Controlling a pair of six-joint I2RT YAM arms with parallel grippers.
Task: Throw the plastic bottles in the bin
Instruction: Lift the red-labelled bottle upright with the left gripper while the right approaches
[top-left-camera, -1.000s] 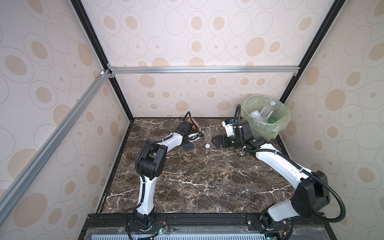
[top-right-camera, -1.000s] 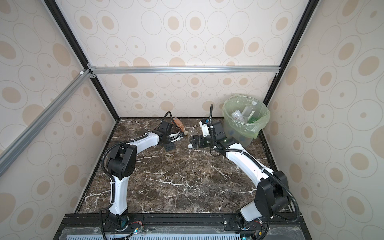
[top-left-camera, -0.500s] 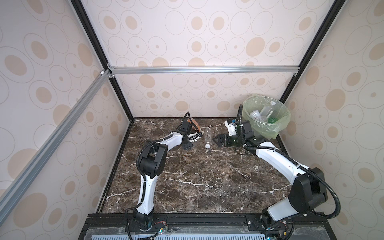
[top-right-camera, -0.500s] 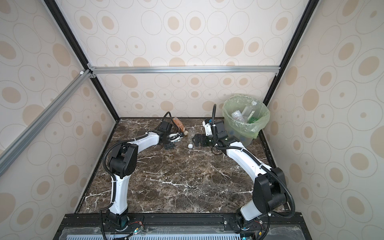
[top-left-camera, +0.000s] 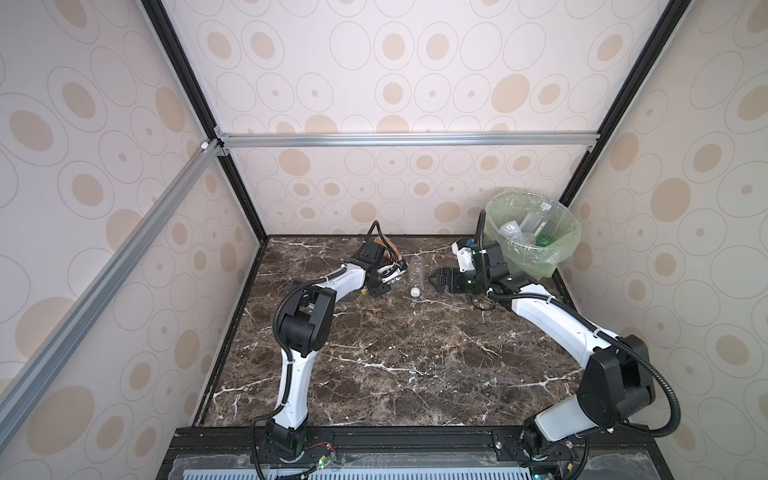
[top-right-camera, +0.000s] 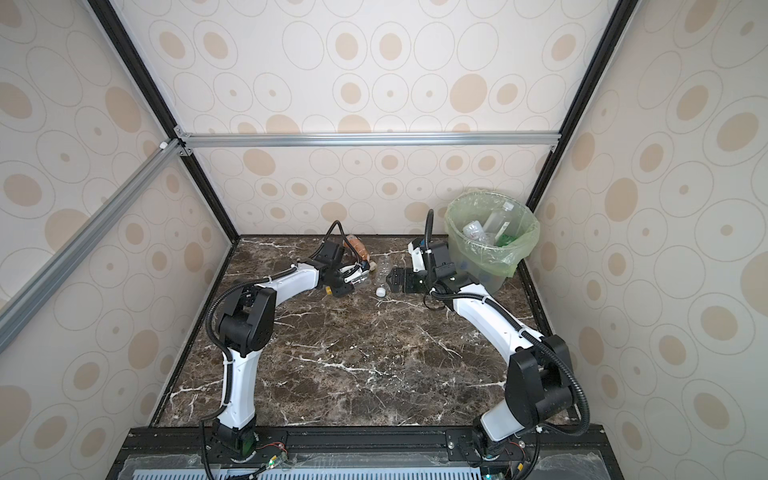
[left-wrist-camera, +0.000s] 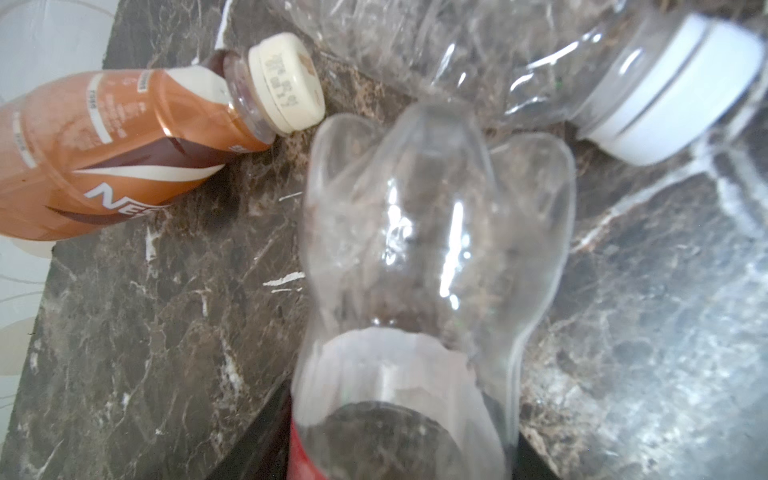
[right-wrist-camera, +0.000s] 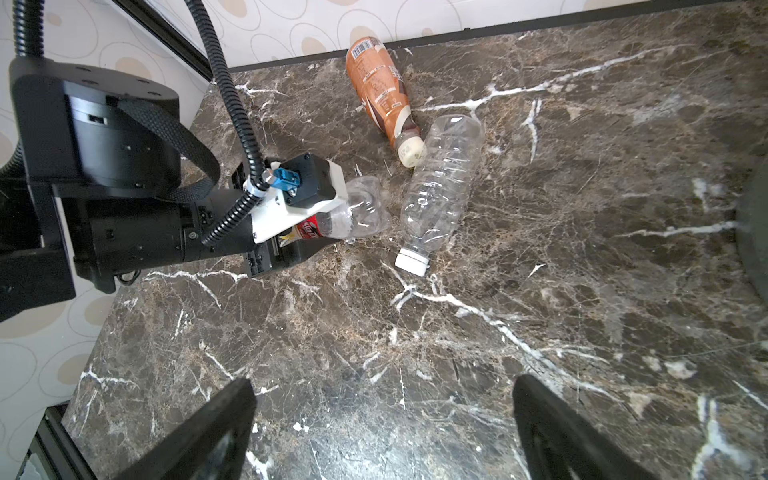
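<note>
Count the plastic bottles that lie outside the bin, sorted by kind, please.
Brown-labelled plastic bottle with a cream cap: 1
Clear unlabelled plastic bottle with a white cap: 1
Clear plastic bottle with a red label: 1
Total: 3

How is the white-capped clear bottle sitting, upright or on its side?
On its side. The white-capped clear bottle lies flat on the marble table, cap on, beside the brown bottle.

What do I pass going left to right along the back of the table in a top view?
First the left gripper, closed on a red-label bottle → clear bottle → right gripper, open → bin.
</note>
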